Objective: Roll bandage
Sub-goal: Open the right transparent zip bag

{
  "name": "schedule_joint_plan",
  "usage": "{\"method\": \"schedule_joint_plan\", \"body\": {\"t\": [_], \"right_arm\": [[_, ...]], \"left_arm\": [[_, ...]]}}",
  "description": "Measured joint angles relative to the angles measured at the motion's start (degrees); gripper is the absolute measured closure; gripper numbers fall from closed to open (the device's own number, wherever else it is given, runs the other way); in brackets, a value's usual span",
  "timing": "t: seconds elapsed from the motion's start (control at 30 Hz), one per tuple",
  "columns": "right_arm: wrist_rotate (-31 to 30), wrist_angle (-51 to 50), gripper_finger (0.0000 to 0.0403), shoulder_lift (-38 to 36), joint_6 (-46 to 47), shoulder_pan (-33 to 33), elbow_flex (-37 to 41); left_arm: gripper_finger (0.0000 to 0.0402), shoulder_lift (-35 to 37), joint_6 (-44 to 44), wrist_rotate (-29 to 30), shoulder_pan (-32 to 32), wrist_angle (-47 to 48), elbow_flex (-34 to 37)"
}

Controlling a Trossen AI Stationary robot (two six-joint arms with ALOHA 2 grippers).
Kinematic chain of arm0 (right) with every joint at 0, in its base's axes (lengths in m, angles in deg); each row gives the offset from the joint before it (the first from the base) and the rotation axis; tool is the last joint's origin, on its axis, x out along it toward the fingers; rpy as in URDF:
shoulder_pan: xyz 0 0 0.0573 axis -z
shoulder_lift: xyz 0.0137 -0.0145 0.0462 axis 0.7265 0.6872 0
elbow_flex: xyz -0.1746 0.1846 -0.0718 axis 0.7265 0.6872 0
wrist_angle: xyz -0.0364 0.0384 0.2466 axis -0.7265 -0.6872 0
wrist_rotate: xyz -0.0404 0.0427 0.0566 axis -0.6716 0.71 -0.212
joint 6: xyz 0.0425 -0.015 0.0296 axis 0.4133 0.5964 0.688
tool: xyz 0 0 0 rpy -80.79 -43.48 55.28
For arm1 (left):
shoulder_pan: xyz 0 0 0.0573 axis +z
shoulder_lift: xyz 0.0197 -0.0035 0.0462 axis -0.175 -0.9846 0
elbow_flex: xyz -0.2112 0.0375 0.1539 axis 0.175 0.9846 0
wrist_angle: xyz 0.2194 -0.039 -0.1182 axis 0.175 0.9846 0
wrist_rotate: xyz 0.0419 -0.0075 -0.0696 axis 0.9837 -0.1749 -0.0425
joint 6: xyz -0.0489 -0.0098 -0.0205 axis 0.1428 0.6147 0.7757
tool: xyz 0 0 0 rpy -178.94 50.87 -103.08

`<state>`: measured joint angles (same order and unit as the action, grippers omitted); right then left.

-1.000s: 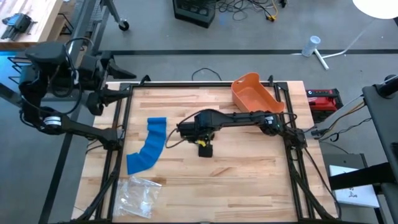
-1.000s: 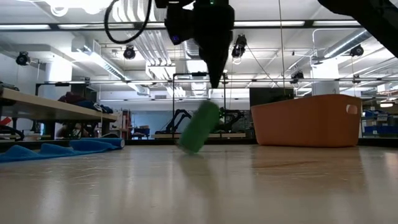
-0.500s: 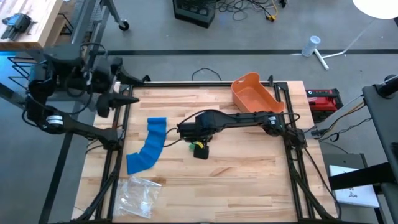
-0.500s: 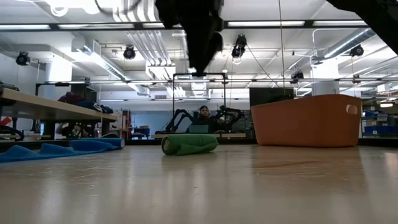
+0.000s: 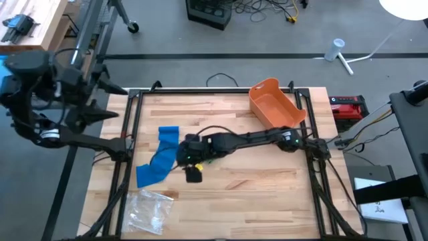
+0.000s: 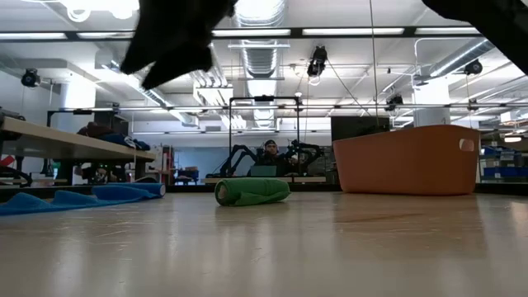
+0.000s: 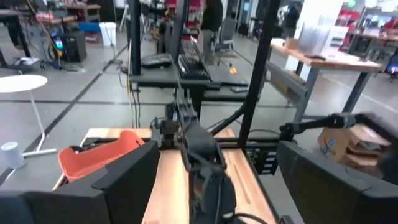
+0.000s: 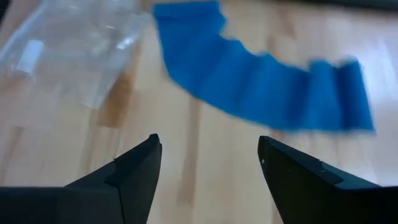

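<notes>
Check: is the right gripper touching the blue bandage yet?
Apart. The right wrist view shows both fingers open, with bare wood between them and the blue bandage lying ahead. The right gripper sits beside the strip in the high view.

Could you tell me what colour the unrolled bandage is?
Blue; the unrolled bandage shows best in the right wrist view.

blue bandage (image 8: pixel 267 99) unrolled; plastic bag (image 8: pixel 68 53) beside

From above, my right arm (image 5: pixel 247 139) covered most of the green roll (image 5: pixel 211 158). The plastic bag (image 8: pixel 68 46) looked blurred and ran off the wrist picture's edge.
</notes>
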<state>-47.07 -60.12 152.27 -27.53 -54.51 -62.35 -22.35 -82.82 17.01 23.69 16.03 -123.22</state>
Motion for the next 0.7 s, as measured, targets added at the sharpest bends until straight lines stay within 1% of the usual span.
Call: {"method": "schedule_joint_plan", "body": {"t": [0.13,0.23,0.3,0.37,0.47,0.57,0.7], "right_arm": [[3.5,7.7,0.0149,3.9,-7.1,-1.2,0.0],[4.5,13.9,0.0153,7.0,-8.7,-2.4,0.0],[6.8,19.0,0.0155,8.9,-9.8,-3.3,0.0],[7.7,23.3,0.0159,10.9,-10.1,-4.7,0.0],[7.9,29.6,0.0165,13.9,-6.9,-6.9,0.0],[7.7,35.9,0.0173,16.2,-2.2,-8.7,0.0],[3.3,39.2,0.0182,18.3,-0.3,-10.6,0.0]], "left_arm": [[0.0081,1.3,0.7,0.0,0.0,-0.3,-0.1],[0.0085,1.8,0.8,0.1,0.0,-0.6,-0.1],[0.0089,2.2,1.5,0.1,0.0,-1.2,-0.1],[0.0093,2.8,1.4,0.1,0.0,-0.9,0.2],[0.0099,4.9,2.9,0.1,0.0,-0.7,1.3],[0.0105,7.9,5.3,0.1,0.0,-0.4,4.3],[0.0112,12.2,6.0,2.1,0.0,-1.0,11.7]]}}
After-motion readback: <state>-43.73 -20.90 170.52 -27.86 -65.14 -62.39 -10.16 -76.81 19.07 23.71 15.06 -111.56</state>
